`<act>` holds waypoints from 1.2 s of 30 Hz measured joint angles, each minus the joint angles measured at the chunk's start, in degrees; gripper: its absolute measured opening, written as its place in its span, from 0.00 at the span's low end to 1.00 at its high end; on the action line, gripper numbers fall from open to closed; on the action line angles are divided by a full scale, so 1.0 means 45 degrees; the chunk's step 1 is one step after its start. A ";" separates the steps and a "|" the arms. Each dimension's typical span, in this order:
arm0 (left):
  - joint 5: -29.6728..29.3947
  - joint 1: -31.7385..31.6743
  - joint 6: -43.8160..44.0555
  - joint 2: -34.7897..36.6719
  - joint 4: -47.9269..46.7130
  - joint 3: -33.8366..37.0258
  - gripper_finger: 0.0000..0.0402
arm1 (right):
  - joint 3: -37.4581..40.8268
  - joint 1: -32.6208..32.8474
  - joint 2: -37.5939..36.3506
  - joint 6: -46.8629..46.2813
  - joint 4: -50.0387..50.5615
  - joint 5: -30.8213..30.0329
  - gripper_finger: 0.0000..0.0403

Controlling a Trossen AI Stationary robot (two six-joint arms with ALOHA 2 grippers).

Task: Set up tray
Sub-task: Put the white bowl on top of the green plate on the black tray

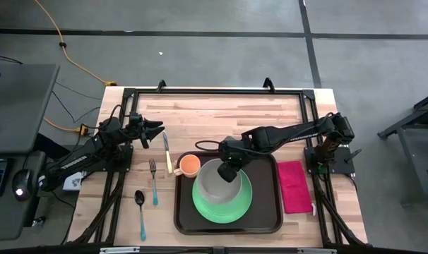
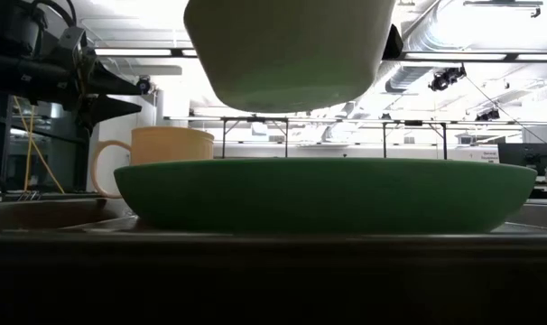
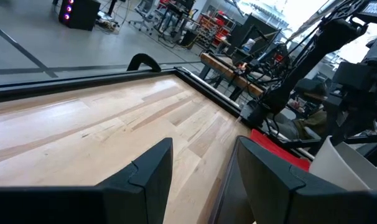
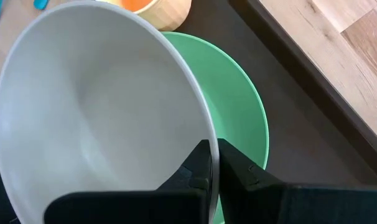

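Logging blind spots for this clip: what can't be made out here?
- Bowl: top cut off by the low view's upper edge.
- Plate centre: hidden under the bowl in the high view.
- Right gripper: shut on the bowl's rim; bowl underside unseen in the right wrist view.
- Tray: its floor is hidden by its own rim in the low view.

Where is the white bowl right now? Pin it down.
In the high view the white bowl hangs over the green plate on the tray, pinched at its rim by the right gripper; the low view shows it clear of the plate.
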State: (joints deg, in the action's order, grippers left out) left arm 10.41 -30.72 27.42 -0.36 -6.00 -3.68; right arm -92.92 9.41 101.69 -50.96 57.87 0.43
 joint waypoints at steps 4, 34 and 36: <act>0.0005 0.0000 0.0001 -0.0003 0.0000 0.0000 0.53 | 0.0000 0.0141 0.0053 -0.0016 0.0031 -0.0149 0.00; 0.0010 0.0000 -0.0014 -0.0002 0.0024 0.0000 0.53 | 0.0014 0.0342 0.0489 0.0005 0.0202 -0.0340 0.00; 0.0010 0.0000 -0.0014 -0.0001 0.0024 0.0000 0.53 | 0.0292 0.0364 0.0486 -0.0016 -0.0193 -0.0334 0.00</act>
State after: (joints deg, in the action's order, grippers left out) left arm 10.46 -30.72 27.35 -0.37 -5.89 -3.68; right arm -91.61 11.05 103.88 -51.03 57.00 -1.08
